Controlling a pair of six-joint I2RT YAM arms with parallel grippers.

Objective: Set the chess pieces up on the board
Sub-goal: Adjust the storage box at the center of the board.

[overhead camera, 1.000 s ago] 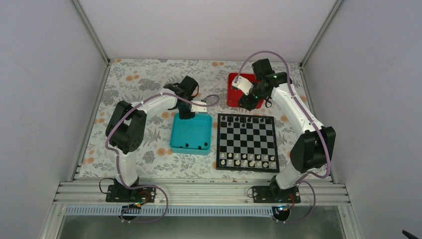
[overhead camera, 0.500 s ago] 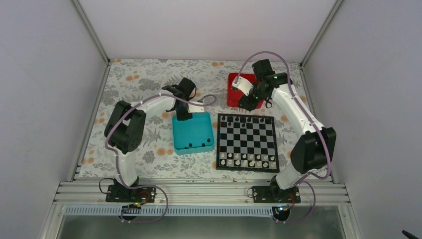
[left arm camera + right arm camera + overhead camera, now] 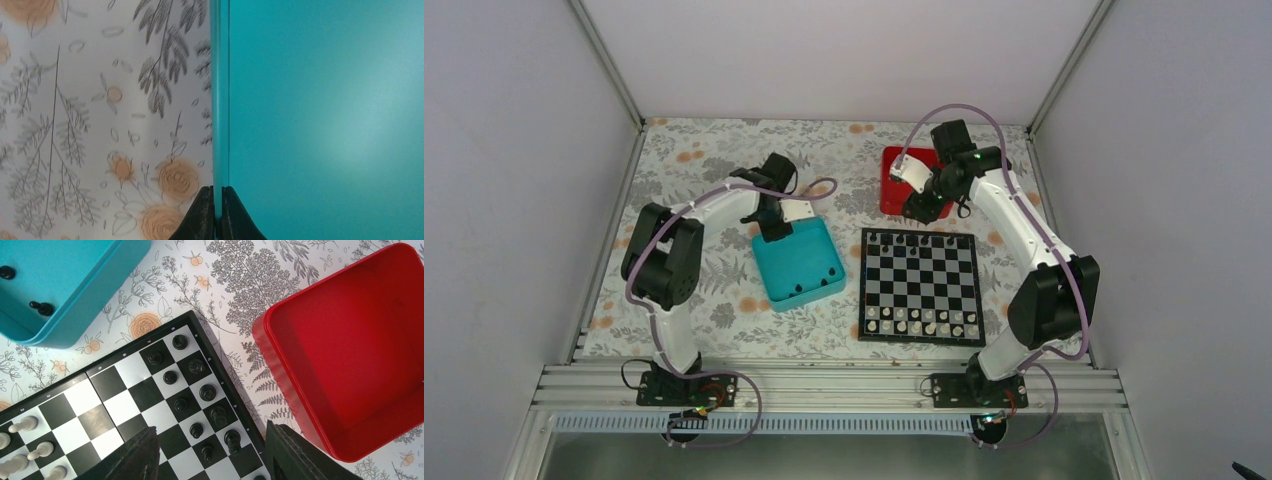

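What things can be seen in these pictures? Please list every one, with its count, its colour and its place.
chessboard: one, black and grey, right of the table's middle
black chess pieces: about ten, black, on the board's far two rows
loose black chess pieces: at least two, black, inside the teal tray
white chess pieces: many, cream, on the board's near two rows
teal tray: one, teal, left of the board, turned askew
red tray: one, red, beyond the board, looks empty
tablecloth: one, white with flowers, covers the table
left gripper: one, black, shut on the teal tray's wall
right gripper: one, black, open, above the board's far edge
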